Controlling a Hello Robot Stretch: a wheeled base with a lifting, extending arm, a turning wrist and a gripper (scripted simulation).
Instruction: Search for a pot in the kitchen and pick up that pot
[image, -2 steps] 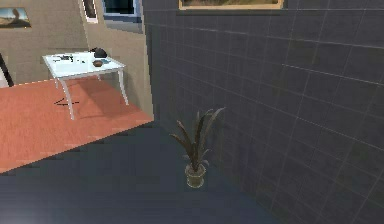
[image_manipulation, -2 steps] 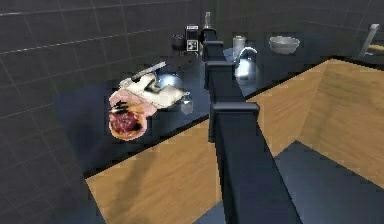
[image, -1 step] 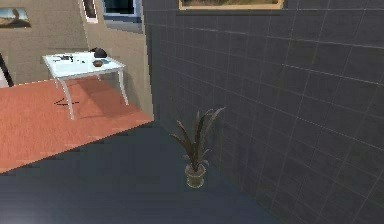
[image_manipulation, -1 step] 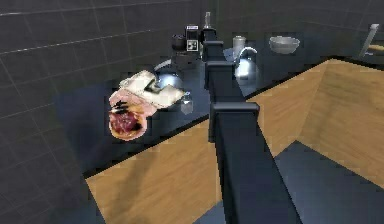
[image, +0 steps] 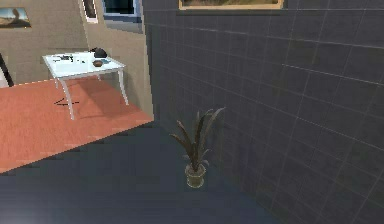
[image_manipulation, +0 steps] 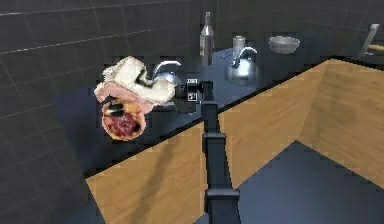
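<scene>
The arm (image_manipulation: 215, 150) is stretched over a black counter (image_manipulation: 300, 72). The gripper (image_manipulation: 174, 92) is seen by a silvery domed vessel (image_manipulation: 166, 72), judged the pot. Whether anything is held cannot be told. A slow, straight lift is advised, clear of the pale lump (image_manipulation: 128, 78) alongside.

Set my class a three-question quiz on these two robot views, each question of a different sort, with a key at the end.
1. True or false: the potted plant stands on the white table.
2. Multiple choice: on the dark counter in the arm side view, what stands between the tall bottle and the grey bowl?
A) a silvery kettle
B) a stack of books
C) a lamp
3. Fill the blank: in the forward view, the floor under the white table is ___ in colour.

Key: 1 false, it stands on the dark floor by the tiled wall; 2 A; 3 orange.
</scene>
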